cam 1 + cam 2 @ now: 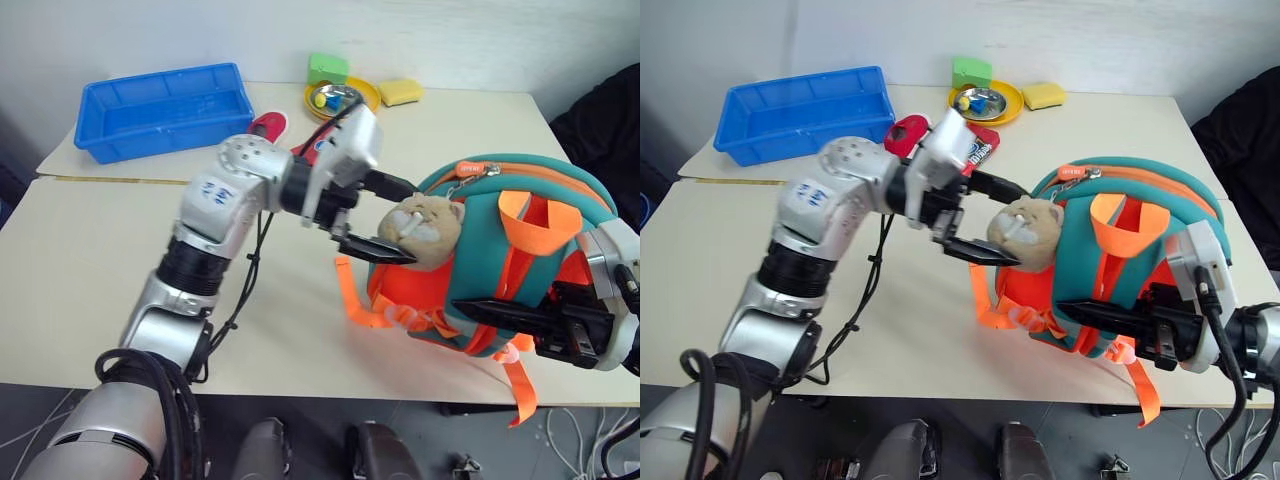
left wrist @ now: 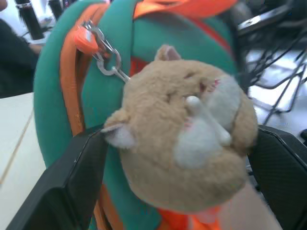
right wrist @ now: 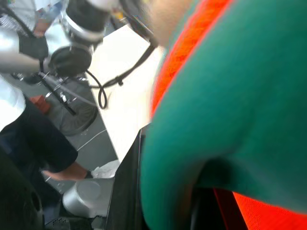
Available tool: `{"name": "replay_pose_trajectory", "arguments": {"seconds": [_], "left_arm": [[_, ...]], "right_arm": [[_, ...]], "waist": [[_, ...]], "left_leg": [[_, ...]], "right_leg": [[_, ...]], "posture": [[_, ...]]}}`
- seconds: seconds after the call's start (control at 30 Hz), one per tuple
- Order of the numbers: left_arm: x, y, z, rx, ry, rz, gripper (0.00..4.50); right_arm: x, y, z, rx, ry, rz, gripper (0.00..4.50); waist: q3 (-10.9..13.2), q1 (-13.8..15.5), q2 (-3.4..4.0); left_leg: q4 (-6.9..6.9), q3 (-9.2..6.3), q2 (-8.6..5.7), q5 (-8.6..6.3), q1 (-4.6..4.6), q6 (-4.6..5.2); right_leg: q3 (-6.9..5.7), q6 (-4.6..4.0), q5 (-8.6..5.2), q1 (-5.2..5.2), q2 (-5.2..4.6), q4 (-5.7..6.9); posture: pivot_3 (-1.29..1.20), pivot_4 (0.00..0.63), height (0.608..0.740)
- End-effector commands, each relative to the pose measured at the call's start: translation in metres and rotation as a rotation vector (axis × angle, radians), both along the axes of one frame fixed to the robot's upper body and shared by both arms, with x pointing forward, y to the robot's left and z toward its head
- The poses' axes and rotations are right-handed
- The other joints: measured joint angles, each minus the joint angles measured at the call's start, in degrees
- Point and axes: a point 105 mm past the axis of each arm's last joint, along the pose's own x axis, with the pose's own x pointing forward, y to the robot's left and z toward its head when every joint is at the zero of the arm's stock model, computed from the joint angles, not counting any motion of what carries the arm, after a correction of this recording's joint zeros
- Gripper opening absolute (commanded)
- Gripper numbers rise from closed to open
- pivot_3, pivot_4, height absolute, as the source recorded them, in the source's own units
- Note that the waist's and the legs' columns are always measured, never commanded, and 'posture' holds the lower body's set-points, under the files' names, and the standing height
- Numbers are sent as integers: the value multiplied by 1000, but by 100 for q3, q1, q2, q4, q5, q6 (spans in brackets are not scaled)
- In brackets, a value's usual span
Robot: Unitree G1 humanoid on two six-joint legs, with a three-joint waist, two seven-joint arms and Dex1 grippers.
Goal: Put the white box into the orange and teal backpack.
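Left jaws wide around plush animal (image 1: 424,232)

backpack (image 1: 520,260): 1 | plush animal (image 1: 425,230): 1 | blue bin (image 1: 165,108): 1 | yellow plate (image 1: 342,97): 1 | sponges: 2 — green (image 1: 328,68), yellow (image 1: 400,92)

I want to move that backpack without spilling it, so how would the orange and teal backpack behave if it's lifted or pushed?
The orange and teal backpack looks soft and padded, so it would probably sag and fold rather than hold its shape. Its loose orange straps hang free and could snag or drag. The rounded body stands propped by the right gripper, so it seems apt to slump once that support goes.
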Motion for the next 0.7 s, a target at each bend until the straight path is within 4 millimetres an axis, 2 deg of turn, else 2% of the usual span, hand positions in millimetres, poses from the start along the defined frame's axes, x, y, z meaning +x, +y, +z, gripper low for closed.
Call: {"name": "replay_pose_trajectory", "arguments": {"seconds": [0.03, 0.07, 0.17, 0.4, 0.53, 0.63, 0.7], "left_arm": [[-2, -4, 11, -54, -29, 9, 4455], [-2, -6, 10, -54, -26, 8, 4455], [2, -5, 5, -55, -1, 24, 3928], [2, 2, 6, -69, 24, 29, 1886], [8, 9, 6, -65, 13, 60, 1005], [24, 19, 11, -83, 7, 151, 750], [35, 37, 17, -108, 24, 197, 750]], "right_arm": [[-4, 5, 7, 34, -37, 12, 0], [-4, 6, 7, 37, -36, 7, 0], [-5, 6, 4, 42, -32, -12, 0], [-5, 4, 1, 57, -34, -53, 0], [-7, 0, -1, 54, -27, -65, 0], [-9, -6, -3, 46, -20, -88, 0], [-10, -14, -3, 39, -18, -113, 0]], "waist": [[-1, -8, 1], [-1, 3, 1], [-1, 18, 1], [0, 22, 1], [-1, 20, 1], [-1, 20, 1], [-1, 19, 1]], "left_leg": [[-5, 0, 0, 0, 2, -1], [-8, 0, 1, 1, 6, -2], [-7, -7, 2, 3, 5, -5], [0, -9, -3, 2, 2, -3], [-2, -11, -2, 2, 2, -4], [-1, -11, -2, 2, 2, -4], [0, -11, -2, 2, 3, -4]], "right_leg": [[4, 0, 0, -2, 2, 1], [3, 0, 0, -2, 3, 2], [0, 0, 0, -1, 4, 3], [-1, 0, 0, 5, -2, 1], [-3, 0, 0, 4, 0, 1], [-3, 0, 0, 5, 0, 1], [-4, 0, 0, 6, 0, 2]], "posture": [[0, 150, 740], [0, 150, 740], [0, 150, 740], [0, 150, 740], [0, 150, 740], [0, 150, 740], [0, 150, 740]]}}
